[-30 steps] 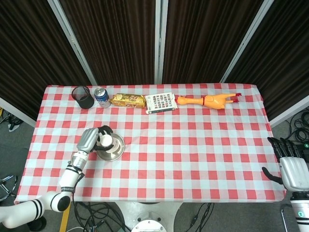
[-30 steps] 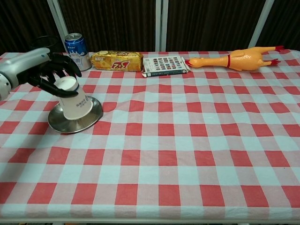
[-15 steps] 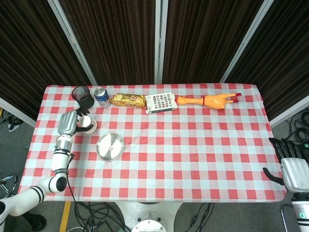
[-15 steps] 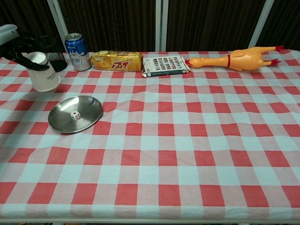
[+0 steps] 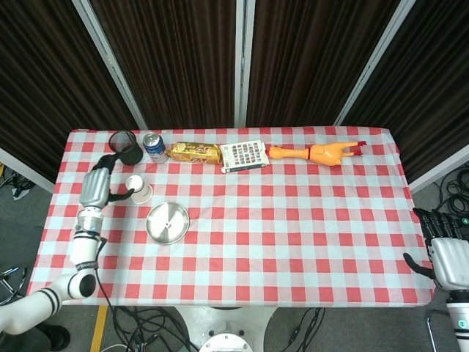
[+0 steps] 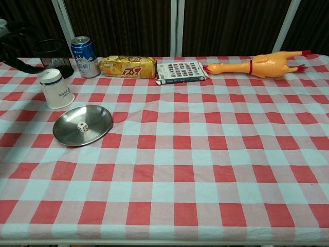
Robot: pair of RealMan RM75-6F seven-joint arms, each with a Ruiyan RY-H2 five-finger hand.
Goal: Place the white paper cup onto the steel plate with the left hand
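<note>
The white paper cup [image 5: 139, 188] [image 6: 56, 88] stands upside down on the checked cloth, just behind and left of the steel plate [image 5: 167, 223] [image 6: 97, 119]. A small white die [image 6: 81, 126] lies in the plate. My left hand [image 5: 97, 187] [image 6: 9, 49] is to the left of the cup with its dark fingers apart, holding nothing; a fingertip still meets the cup's top edge in the chest view. My right hand [image 5: 448, 257] hangs off the table's right front corner, fingers stretched out and empty.
Along the back edge stand a black mesh holder [image 5: 126, 145] [image 6: 54, 55], a blue can [image 5: 154, 147] [image 6: 85, 56], a yellow snack pack [image 5: 194, 152] [image 6: 128, 67], a patterned box [image 5: 242, 155] [image 6: 181, 72] and a rubber chicken [image 5: 315, 153] [image 6: 257, 64].
My left hand lifted the cup off the plate, carried it back and left, set it on the cloth and let go. The die in the plate is now uncovered.
</note>
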